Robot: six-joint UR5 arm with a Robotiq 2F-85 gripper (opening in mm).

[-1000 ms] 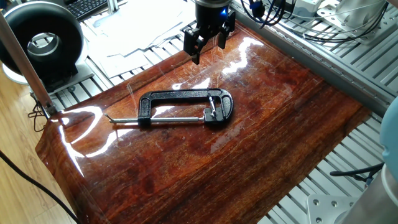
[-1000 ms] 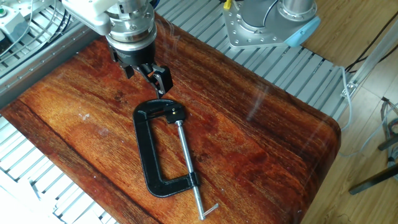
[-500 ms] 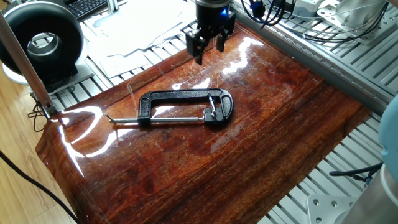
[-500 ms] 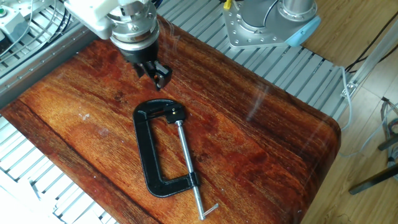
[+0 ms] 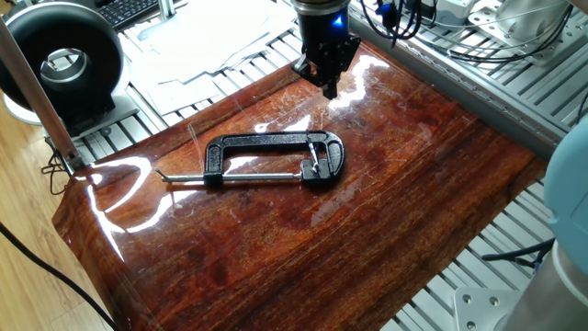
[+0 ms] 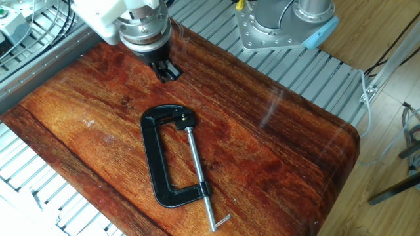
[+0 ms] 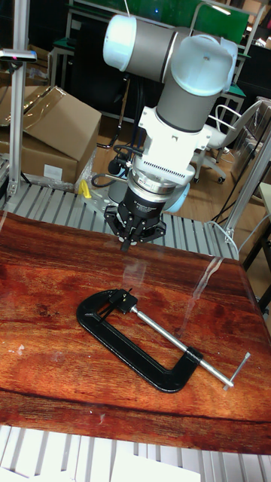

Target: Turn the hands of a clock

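The clock, a black C-clamp point(image 5: 266, 140) point(image 6: 152, 164) point(image 7: 128, 350), lies flat in the middle of the glossy wooden table point(image 5: 367, 211). Its steel screw rod runs away from the rounded jaw end. The hands, a short thin pin point(image 5: 314, 162), sit at that jaw end and are only just visible in the tall fixed view. My gripper point(image 5: 329, 87) point(image 6: 167, 71) point(image 7: 129, 241) hovers over the table's far side, a hand's width beyond the jaw end and not touching the clamp. Its fingers look pressed together with nothing between them.
A round black ring device with a white centre point(image 5: 60, 60) stands off the table's corner, beside papers point(image 5: 202, 37) and a keyboard point(image 5: 138, 9). Slatted aluminium surrounds the wood. The arm's base point(image 6: 282, 26) is bolted beside the table. Cardboard boxes point(image 7: 53, 135) sit behind.
The gap between the fingers has narrowed from wide open to none. The gripper has also drifted away from the clamp's jaw end. The clamp has not moved.
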